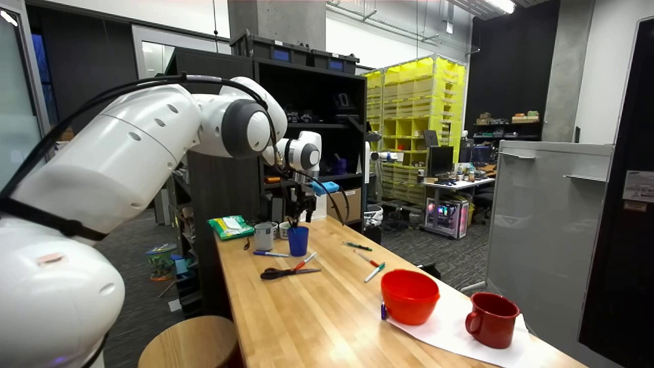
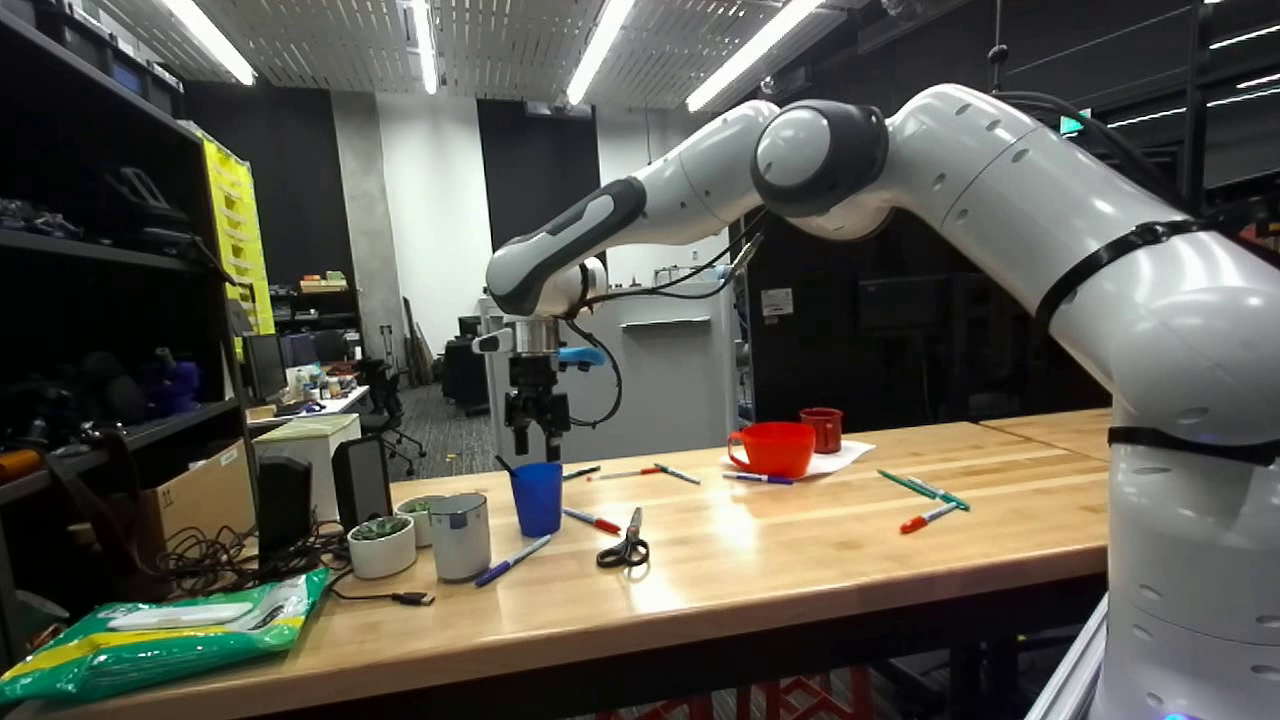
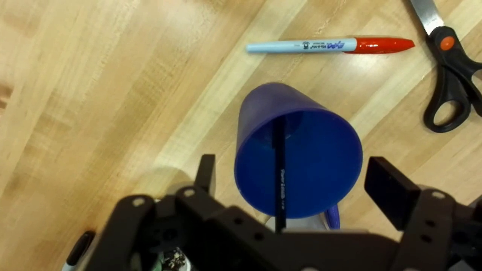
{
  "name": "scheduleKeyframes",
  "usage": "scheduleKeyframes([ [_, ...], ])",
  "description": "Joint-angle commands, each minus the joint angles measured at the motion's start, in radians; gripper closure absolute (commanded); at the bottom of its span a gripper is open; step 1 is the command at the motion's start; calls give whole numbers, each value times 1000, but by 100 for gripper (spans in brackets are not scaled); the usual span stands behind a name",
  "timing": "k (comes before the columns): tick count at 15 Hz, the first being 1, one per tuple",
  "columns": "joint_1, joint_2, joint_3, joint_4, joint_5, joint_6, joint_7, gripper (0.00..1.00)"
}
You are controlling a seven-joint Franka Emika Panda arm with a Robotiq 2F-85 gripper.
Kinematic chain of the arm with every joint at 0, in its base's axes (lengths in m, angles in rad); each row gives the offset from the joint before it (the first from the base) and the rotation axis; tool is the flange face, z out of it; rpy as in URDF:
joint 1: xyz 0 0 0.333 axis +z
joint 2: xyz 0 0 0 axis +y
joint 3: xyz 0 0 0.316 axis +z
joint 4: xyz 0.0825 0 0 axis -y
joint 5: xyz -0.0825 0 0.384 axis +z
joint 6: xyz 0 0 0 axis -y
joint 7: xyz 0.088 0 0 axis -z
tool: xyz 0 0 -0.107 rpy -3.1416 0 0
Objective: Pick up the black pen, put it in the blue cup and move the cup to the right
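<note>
The blue cup (image 1: 298,241) stands upright on the wooden table, also seen in an exterior view (image 2: 537,500) and the wrist view (image 3: 320,162). The black pen (image 3: 280,177) stands inside it, leaning on the rim. Its upper end sticks out past the rim in an exterior view (image 2: 505,465); in the wrist view that end runs behind the gripper body. My gripper (image 3: 295,177) is open, with one finger to each side of the cup's mouth in the wrist view, apart from cup and pen. Both exterior views show the gripper (image 2: 537,448) just above the cup.
A grey mug (image 2: 461,540), small potted plants (image 2: 382,548) and a blue marker (image 2: 512,560) are close to the cup. A red marker (image 3: 331,45) and scissors (image 3: 446,75) lie nearby. The red bowl (image 1: 410,296) and dark red mug (image 1: 493,319) stand farther along.
</note>
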Motion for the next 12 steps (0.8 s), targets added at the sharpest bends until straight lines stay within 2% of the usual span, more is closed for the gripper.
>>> scheduleKeyframes([
  [1, 7, 13, -2, 14, -11, -5, 14, 0],
  [12, 10, 60, 0, 56, -9, -24, 15, 0],
])
